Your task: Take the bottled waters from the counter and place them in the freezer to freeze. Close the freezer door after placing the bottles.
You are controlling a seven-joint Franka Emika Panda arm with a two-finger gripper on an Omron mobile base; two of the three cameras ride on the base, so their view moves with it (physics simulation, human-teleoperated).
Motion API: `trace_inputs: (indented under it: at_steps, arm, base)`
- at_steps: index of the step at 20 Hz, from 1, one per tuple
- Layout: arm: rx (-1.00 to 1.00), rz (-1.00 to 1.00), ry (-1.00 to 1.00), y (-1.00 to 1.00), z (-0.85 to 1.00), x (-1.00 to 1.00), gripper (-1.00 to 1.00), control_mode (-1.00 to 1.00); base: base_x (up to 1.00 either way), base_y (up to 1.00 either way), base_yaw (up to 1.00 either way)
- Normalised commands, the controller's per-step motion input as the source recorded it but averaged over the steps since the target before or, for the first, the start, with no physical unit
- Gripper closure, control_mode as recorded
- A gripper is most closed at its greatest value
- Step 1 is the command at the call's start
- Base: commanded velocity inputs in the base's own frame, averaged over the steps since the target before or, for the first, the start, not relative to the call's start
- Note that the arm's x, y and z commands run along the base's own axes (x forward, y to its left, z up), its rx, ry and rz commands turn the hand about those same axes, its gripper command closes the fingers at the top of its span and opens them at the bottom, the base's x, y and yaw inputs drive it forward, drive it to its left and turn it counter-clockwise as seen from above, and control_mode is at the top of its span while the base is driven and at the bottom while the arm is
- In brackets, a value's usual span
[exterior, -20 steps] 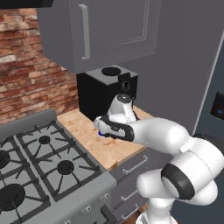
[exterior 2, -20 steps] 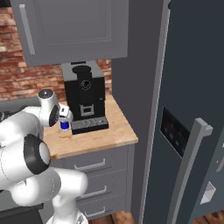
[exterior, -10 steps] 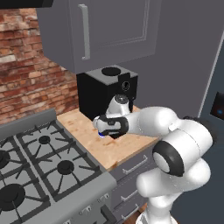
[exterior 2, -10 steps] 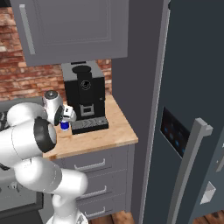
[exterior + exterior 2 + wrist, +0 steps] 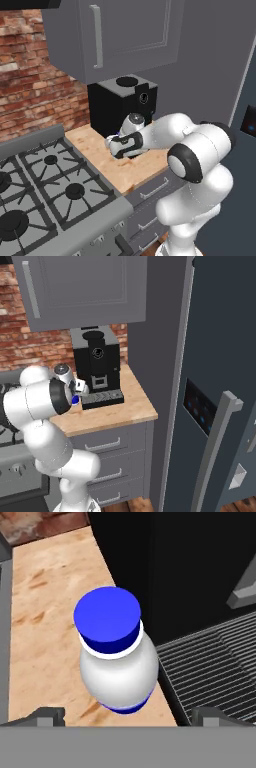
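Gripper (image 5: 128,716) open, jaws spread wide either side of white bottle with blue cap (image 5: 116,657), not clamping it; bottle upright at centre of hand view on wood counter (image 5: 45,612), just beside black coffee machine (image 5: 185,572) and its drip grille; freezer door (image 5: 220,381) open, right of right base view.

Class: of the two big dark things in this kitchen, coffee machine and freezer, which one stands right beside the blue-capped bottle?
The coffee machine: the bottle stands against its drip tray on the counter; the freezer stands apart.
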Motion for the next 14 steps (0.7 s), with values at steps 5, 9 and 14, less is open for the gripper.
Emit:
trace_inputs:
  at_steps: [5, 9, 14]
  arm:
    - [0.0, 0.0, -0.07, 0.13, -0.15, 0.41, -1.0, -1.0]
    - [0.0, 0.0, -0.07, 0.09, -0.13, 0.48, 1.0, -1.0]
    - [0.0, 0.0, -0.01, 0.01, -0.01, 0.11, 1.0, -1.0]
  base:
    - [0.0, 0.0, 0.0]
    - [0.0, 0.0, 0.0]
    - [0.0, 0.0, 0.0]
